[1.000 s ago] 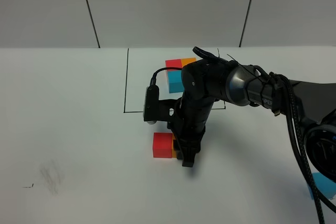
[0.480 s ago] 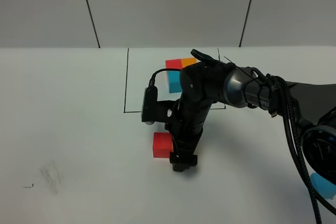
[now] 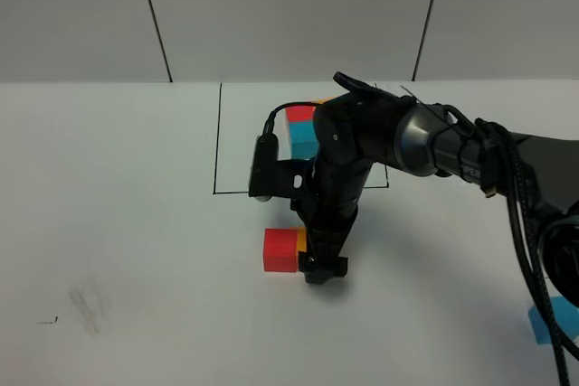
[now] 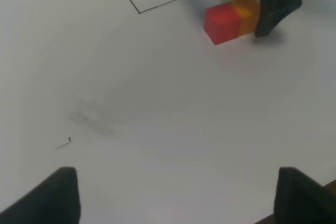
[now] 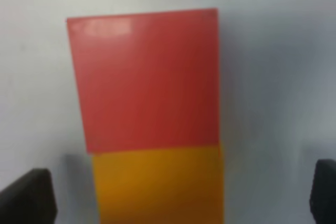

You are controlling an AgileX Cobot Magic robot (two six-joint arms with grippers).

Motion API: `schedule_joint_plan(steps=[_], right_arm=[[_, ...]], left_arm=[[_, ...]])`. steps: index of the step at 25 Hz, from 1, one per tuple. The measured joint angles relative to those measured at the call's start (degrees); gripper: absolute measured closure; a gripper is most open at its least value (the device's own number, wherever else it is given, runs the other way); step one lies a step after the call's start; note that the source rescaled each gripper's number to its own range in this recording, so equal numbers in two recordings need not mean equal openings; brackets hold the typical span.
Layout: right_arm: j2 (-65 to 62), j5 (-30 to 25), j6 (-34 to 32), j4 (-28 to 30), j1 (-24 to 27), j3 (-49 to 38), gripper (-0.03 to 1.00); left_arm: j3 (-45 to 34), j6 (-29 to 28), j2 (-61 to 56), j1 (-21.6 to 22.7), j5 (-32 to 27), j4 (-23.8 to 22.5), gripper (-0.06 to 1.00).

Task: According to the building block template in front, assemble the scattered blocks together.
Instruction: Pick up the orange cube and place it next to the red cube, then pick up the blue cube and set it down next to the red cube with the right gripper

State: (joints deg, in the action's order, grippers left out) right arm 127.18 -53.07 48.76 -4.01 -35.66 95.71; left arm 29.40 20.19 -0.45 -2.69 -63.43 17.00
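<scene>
The red block [image 3: 280, 250] and the orange block [image 3: 301, 241] sit side by side, touching, in front of the black frame. My right gripper [image 3: 317, 258] stands open over the orange block [image 5: 157, 187], a finger on each side; the red block [image 5: 147, 82] lies just beyond. The light blue block [image 3: 545, 323] lies far right near the front edge, partly behind cables. The building block template [image 3: 301, 128] sits inside the frame line [image 3: 217, 133], partly hidden by my right arm. My left gripper [image 4: 181, 198] hangs open over bare table, far from the red block [image 4: 223, 20] and the orange block [image 4: 247, 10].
The white table [image 3: 136, 223] carries a faint grey smudge [image 3: 88, 300] and a small black mark [image 3: 50, 320] at front left. A grey panelled wall [image 3: 289, 15] closes off the back. My right arm [image 3: 434, 151] reaches in from the right with cables [image 3: 520, 250] hanging off it.
My right gripper has opened and let go of the orange block, which now rests against the red block. The right arm has shifted slightly. The left gripper has not moved.
</scene>
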Motion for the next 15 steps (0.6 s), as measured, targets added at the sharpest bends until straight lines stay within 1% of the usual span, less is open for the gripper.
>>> schedule_joint_plan(steps=[3,7,11,13,15], right_arm=[[-2.9,-3.2,-4.4,4.0,0.0,0.1,-0.01],[-6.5,-8.7,-12.3,11.6,0.0,1.4,0.00],[-10.5,-13.7,-18.2,19.4,0.1,2.2,0.01],[-12.4,-15.2,-20.7,21.1,0.6,2.3,0.02],[-14.5,-16.1,-23.0,21.2,1.7,2.3,0.03]], left_arm=[[0.0,0.0,0.0,0.0,0.0,0.0,0.10],[0.0,0.0,0.0,0.0,0.0,0.0,0.10],[0.0,0.0,0.0,0.0,0.0,0.0,0.10],[0.0,0.0,0.0,0.0,0.0,0.0,0.10],[0.0,0.0,0.0,0.0,0.0,0.0,0.10]])
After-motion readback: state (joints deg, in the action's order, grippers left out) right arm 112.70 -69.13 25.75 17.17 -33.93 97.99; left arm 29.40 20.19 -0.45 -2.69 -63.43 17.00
